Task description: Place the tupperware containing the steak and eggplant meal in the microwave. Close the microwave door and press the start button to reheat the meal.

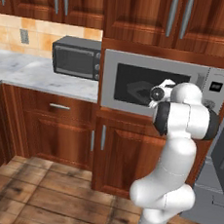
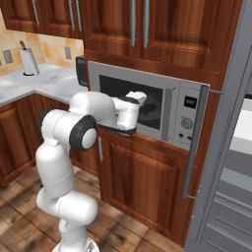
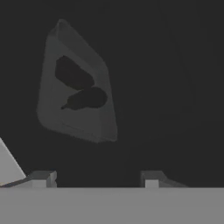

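Tupperware (image 3: 74,85) sits inside the microwave (image 1: 165,88), dim behind the microwave door (image 2: 130,101), which looks shut. Nearest me, my gripper (image 3: 97,178) holds nothing, fingertips (image 3: 41,178) apart, close to the window. Beyond the glass, two dark lumps in the tray, presumably steak (image 3: 72,74) and eggplant (image 3: 87,98). I judge it rigid and light; take it by the rim. Control panel (image 2: 189,118) far right.

Tupperware (image 3: 76,87) sits behind the dark door window, dim; its two dark lumps can't be told apart as steak or eggplant. Arm covers part of the microwave door (image 1: 131,84). Panel labels (image 2: 187,118) too small to read.
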Motion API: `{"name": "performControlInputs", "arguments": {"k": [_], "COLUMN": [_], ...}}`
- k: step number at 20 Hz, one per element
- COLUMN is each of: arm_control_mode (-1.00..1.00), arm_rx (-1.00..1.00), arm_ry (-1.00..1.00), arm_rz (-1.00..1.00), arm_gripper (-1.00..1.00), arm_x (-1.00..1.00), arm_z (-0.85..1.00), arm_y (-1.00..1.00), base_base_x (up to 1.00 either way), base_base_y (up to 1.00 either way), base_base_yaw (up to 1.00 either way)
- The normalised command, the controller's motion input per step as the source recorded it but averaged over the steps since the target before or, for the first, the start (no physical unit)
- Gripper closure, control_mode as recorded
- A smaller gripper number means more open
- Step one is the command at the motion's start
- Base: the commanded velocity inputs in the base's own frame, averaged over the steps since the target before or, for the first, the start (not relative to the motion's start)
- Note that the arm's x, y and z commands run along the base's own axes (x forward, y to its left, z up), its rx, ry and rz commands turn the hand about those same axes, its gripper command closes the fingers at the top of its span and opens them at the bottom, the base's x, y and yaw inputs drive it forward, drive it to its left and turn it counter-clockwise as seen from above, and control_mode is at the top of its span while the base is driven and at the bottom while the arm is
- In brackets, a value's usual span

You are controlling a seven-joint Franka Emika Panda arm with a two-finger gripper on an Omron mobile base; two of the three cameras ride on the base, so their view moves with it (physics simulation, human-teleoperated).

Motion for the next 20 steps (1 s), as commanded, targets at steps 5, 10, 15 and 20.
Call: {"name": "performControlInputs", "arguments": {"k": [5, 10, 15, 20], "arm_control_mode": [-1.0, -1.0, -1.0, -1.0], "arm_rx": [0.01, 0.0, 0.0, 0.0], "arm_ry": [0.0, 0.05, 0.1, 0.07], "arm_rz": [0.32, 0.07, 0.0, -0.01], "arm_gripper": [-1.0, -1.0, -1.0, -1.0], "arm_x": [0.24, -0.31, -0.52, -0.34], "arm_z": [0.22, 0.62, 0.75, 0.94], "arm_y": [-0.14, 0.17, 0.49, 0.61], "base_base_x": [0.0, 0.0, 0.0, 0.0], "base_base_y": [0.0, 0.0, 0.0, 0.0], "base_base_yaw": [0.0, 0.0, 0.0, 0.0]}}
